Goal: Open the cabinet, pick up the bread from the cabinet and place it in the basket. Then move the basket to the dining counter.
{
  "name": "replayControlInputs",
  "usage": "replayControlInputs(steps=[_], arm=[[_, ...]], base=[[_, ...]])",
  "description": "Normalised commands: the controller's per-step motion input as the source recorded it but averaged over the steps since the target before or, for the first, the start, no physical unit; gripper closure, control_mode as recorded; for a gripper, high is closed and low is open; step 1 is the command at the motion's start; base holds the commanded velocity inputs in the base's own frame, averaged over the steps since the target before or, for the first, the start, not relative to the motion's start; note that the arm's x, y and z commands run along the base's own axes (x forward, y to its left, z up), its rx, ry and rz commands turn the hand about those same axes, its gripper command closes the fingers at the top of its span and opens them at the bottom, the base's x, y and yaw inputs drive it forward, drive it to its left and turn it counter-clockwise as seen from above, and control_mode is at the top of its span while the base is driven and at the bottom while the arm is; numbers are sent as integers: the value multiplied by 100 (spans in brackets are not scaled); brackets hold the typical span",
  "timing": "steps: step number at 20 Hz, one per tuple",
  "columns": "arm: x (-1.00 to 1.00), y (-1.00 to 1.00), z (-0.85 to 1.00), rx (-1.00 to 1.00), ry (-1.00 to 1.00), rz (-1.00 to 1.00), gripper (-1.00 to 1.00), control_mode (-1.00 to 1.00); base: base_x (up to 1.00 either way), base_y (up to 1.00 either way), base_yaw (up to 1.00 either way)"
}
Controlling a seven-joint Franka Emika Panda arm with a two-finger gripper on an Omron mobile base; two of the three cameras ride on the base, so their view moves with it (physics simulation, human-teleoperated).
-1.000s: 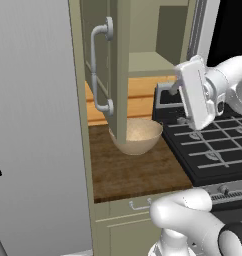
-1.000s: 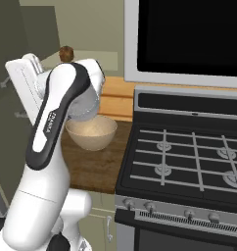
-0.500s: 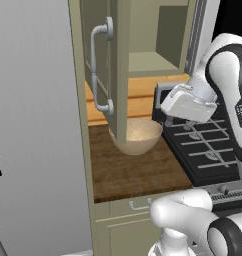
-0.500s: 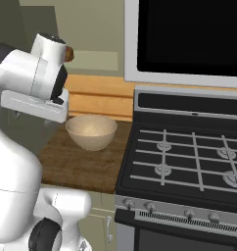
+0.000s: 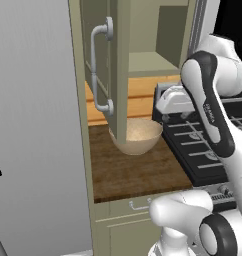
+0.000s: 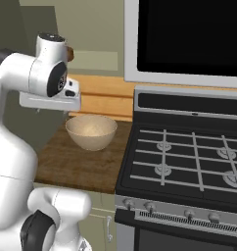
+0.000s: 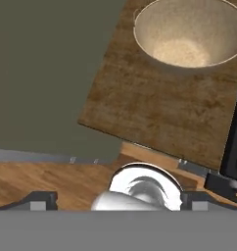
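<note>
Rolled flat and swung in over the counter (image 6: 74, 164) since a second ago, with the pincer (image 7: 121, 200) no longer tipped on edge beside the stove (image 6: 189, 157). Gaping at full width now, holding nothing, aimed straight down at bare wood.

Looking down from the pincer: basket (image 7: 189, 34) ahead and below, standing on the counter, apart from the fingertips (image 7: 38, 200). Seeing no bread in the basket yet. Up above the pincer and further back, a small brown chunk, the bread (image 6: 70, 52), sitting on the shelf of the cabinet (image 5: 118, 65), half hidden behind the wrist joint in the right base view. Door already swung open, its handle (image 5: 100, 70) to one side of the pincer.

Probably very light and fairly stiff, with a crust that could crumble or dent under a hard squeeze. Best taken across its narrow sides with a gentle close. Hard to tell its exact shape from here.

Folded tight at the elbow, forearm rising steeply, hand level and low. Likely needing a lift and a tilt back toward the shelf before any reach for the bread.
</note>
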Motion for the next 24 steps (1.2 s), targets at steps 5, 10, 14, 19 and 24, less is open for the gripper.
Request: replayControlInputs(steps=[5, 10, 14, 19, 24], arm=[[63, 0, 11, 15, -30, -12, -100, -100], [33, 16, 58, 4, -34, -18, -100, -100], [13, 47, 64, -14, -34, -8, -100, -100], [61, 29, 4, -15, -39, -10, -100, -100], [64, -2, 24, 7, -14, -5, -100, -100]], base=[[0, 0, 0], [0, 0, 0], [0, 0, 0], [0, 0, 0], [0, 0, 0]])
